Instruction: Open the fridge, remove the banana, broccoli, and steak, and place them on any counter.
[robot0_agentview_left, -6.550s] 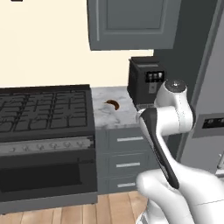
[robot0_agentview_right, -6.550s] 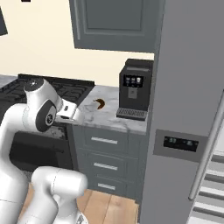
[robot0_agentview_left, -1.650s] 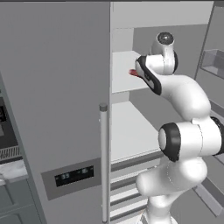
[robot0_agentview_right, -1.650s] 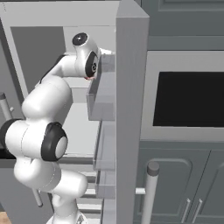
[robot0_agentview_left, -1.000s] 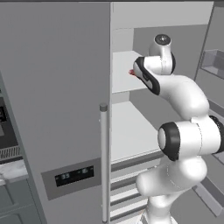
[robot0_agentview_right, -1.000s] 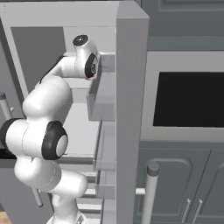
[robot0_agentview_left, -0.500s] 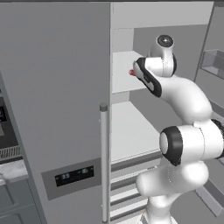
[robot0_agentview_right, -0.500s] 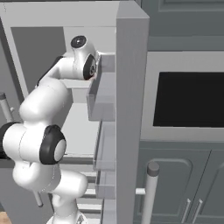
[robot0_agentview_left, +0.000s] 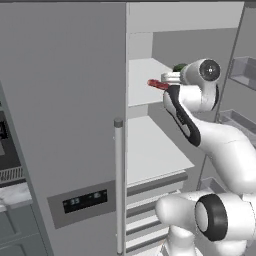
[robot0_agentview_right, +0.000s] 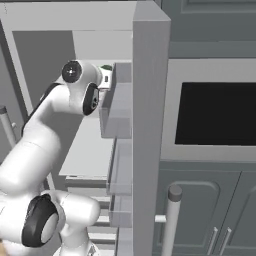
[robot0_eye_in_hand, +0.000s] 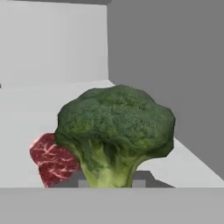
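Observation:
The fridge (robot0_agentview_left: 65, 100) stands with its right door swung open (robot0_agentview_right: 150, 125). On its upper shelf (robot0_agentview_left: 142, 95) my gripper (robot0_eye_in_hand: 109, 183) is shut on the pale stalk of the broccoli (robot0_eye_in_hand: 116, 127), whose dark green head rises just above the fingertips. The broccoli (robot0_agentview_left: 179, 67) also shows by the hand (robot0_agentview_left: 170, 77) in the left base view. The steak (robot0_eye_in_hand: 52, 159), red and marbled, lies on the shelf just behind and left of the broccoli; it also peeks out as a red sliver (robot0_agentview_left: 158, 84). The banana is out of view. A strip of counter (robot0_agentview_left: 12, 195) sits lower left.
The closed left fridge door carries a long silver handle (robot0_agentview_left: 118, 185) and a dark dispenser panel (robot0_agentview_left: 85, 200). Clear door bins (robot0_agentview_right: 117, 112) hang on the open door close beside the arm. A wall oven (robot0_agentview_right: 215, 107) and grey cabinets stand to the right.
Within the last second the jaws have closed on the broccoli stalk; the arm has drawn back toward the fridge's open front. Long before that, the base stood at the counter by the stove.

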